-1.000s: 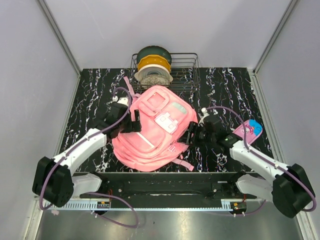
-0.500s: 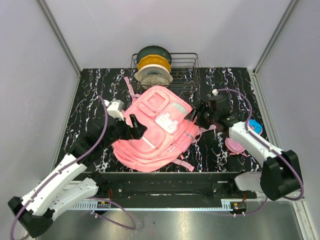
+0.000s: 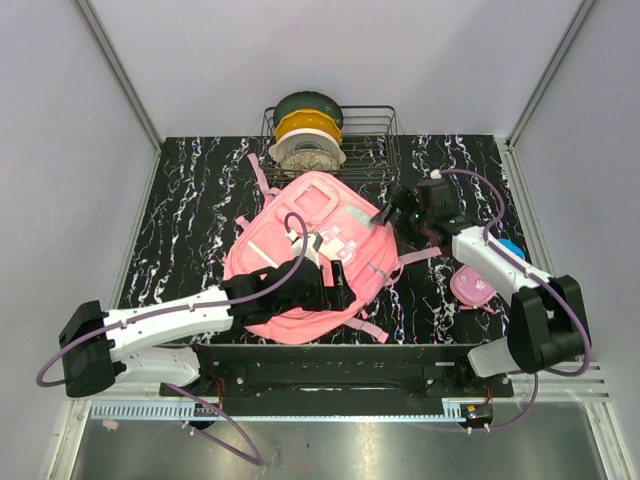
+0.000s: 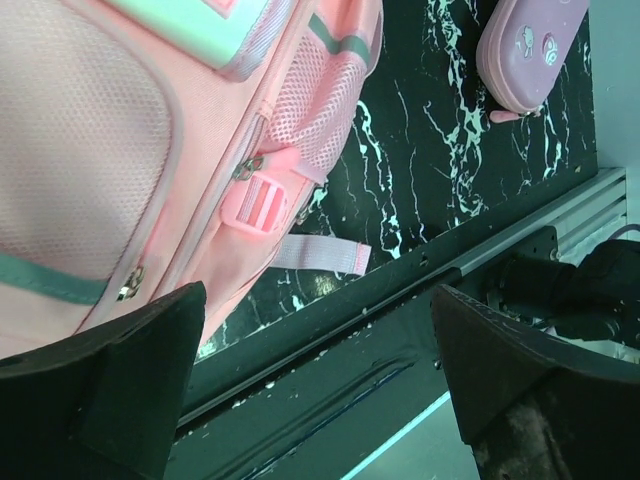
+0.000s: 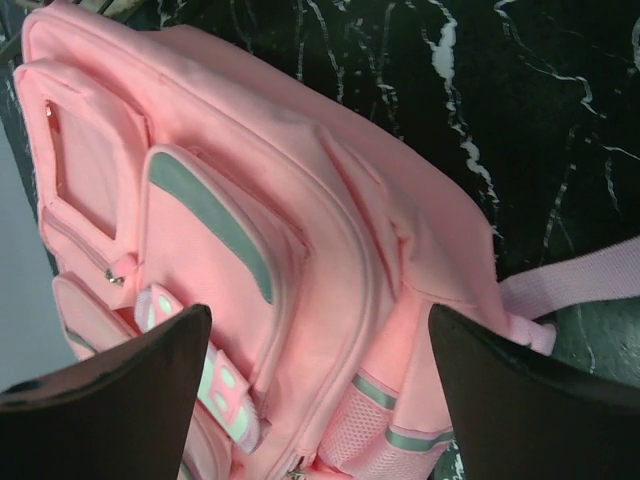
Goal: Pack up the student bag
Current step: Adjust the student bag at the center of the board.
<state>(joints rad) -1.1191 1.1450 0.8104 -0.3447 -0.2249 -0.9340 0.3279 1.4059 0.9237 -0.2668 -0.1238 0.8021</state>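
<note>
The student bag (image 3: pixel 300 215) is a large pink backpack lying flat at mid-table, front pockets up. My left arm reaches across its near edge. The left gripper (image 3: pixel 342 284) hangs open over the bag's lower right corner. In the left wrist view the left gripper (image 4: pixel 320 390) frames the table's front rail, with the bag (image 4: pixel 100 150) at the upper left and nothing between the fingers. My right gripper (image 3: pixel 388 216) stands open at the bag's right side. In the right wrist view the right gripper (image 5: pixel 320 400) spreads wide above the bag (image 5: pixel 300 200), holding nothing.
A small pink pencil case (image 3: pixel 470 289) lies right of the bag, partly under the right arm, and shows as the pencil case (image 4: pixel 530 45) in the left wrist view. A wire dish rack with plates and bowls stands at the back. A loose strap (image 4: pixel 320 254) trails toward the front rail.
The left arm swung from the bag's left side across its near edge to the lower right. The right gripper opened wider and moved from the lower right corner up along the right side.
</note>
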